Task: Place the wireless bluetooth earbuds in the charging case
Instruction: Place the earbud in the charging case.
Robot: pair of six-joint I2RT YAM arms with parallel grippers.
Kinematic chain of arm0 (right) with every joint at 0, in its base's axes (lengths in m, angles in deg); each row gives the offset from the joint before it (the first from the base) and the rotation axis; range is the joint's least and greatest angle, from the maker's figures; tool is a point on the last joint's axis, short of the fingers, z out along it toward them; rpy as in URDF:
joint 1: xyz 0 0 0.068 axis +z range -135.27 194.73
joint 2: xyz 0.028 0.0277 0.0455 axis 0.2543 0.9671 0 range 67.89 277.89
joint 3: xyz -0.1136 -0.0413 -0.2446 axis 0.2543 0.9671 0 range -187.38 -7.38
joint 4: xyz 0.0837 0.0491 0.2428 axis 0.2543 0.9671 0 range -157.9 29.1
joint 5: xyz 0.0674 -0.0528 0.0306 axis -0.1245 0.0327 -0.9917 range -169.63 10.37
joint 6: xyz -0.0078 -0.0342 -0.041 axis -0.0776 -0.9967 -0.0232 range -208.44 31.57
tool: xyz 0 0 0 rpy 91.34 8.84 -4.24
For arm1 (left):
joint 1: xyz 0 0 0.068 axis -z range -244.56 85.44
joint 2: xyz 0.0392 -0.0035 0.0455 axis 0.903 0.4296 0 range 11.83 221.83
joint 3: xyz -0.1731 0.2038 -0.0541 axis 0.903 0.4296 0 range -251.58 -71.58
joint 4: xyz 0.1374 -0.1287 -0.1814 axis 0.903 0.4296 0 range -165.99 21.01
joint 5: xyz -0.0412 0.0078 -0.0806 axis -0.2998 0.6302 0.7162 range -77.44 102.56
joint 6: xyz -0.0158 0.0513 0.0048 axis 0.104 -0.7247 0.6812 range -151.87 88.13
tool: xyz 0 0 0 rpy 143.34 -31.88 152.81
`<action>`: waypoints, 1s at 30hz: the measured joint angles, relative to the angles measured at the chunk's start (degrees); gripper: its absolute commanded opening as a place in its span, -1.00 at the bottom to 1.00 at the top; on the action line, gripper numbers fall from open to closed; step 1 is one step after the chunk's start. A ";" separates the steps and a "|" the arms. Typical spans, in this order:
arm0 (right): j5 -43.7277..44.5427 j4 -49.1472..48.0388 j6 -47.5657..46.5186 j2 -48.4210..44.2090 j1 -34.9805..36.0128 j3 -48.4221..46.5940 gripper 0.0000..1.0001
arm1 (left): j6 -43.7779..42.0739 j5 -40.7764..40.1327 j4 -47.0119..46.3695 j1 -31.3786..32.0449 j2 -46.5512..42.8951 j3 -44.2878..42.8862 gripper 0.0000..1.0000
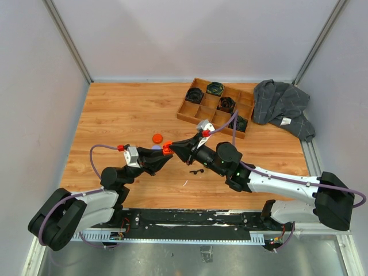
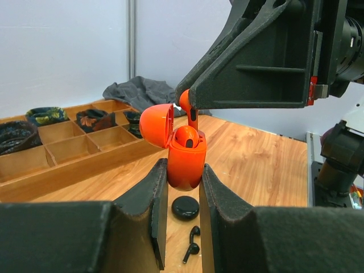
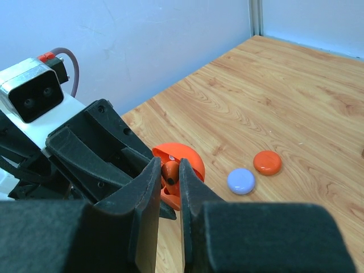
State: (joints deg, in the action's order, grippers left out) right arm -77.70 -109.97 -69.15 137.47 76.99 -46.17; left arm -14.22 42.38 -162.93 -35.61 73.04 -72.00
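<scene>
**Second Orange Earbud Over the Case: Holds and Parts Count**

**Left arm.** The left fingers (image 2: 149, 199) are clamped on the lower shell of the open orange rounded plastic charging case (image 2: 186, 162). They hold it above the wooden tabletop (image 2: 256, 153) with its hinged lid (image 2: 156, 125) swung back. This grip appears chosen to keep the cavity facing up and the opening free from above. One small orange stemmed plastic earbud (image 2: 189, 139) sits in the case.

**Right arm.** The right fingers (image 3: 142, 193) are closed on a second orange earbud (image 2: 192, 116). It is pinched at its upper end, with the stem hanging directly over the case opening. The stem-down pose likely suits the free socket. Whether its tip has entered the socket cannot be told.

**Tabletop, left to right.**
- Closed coin-shaped cases: three. The flat round orange case (image 3: 267, 162) and the flat round lilac case (image 3: 241, 181) lie just beside each other. The flat round black case (image 2: 185, 207) lies below the held case.
- Loose black stemmed earbuds (image 2: 195, 231): two, near the black case.
- Lilac earbuds: none visible.
- Compartmented wooden tray (image 2: 74, 176): one, at the far side, well apart from the work. It holds four rolled-up dark patterned cloths in separate compartments, counted in the top view.
- Crumpled grey cloth (image 1: 282, 103): one, just right of the tray.
</scene>
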 measured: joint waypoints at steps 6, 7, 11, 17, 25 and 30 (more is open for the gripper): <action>-0.46 -2.49 1.55 -0.15 0.00 1.18 -0.77 | 0.26 -0.50 0.00 0.00 -0.48 0.00 -0.99; -0.50 -3.02 2.05 -0.15 0.00 1.42 -0.77 | 0.26 -0.66 0.00 0.00 -0.55 0.00 -0.99; -0.50 -4.31 3.50 -0.15 0.00 2.08 -0.77 | 0.42 -0.81 -0.02 0.00 -0.79 0.00 -0.99; -0.28 -4.94 4.61 -0.15 0.00 2.49 -0.65 | 0.44 -1.01 -0.02 0.00 -1.18 0.00 -1.00; 0.74 -5.14 4.87 0.20 0.00 3.50 -0.27 | 0.44 -1.70 0.02 0.00 -1.62 0.00 -1.00; 2.01 -4.00 3.85 -0.94 -0.02 4.39 0.12 | 0.42 -1.79 -0.04 0.00 -1.70 0.00 -0.99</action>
State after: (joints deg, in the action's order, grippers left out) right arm -75.69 -113.97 -65.30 136.53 76.97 -41.77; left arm -13.81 40.59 -162.97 -35.61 71.33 -72.00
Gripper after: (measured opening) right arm 0.452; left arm 0.255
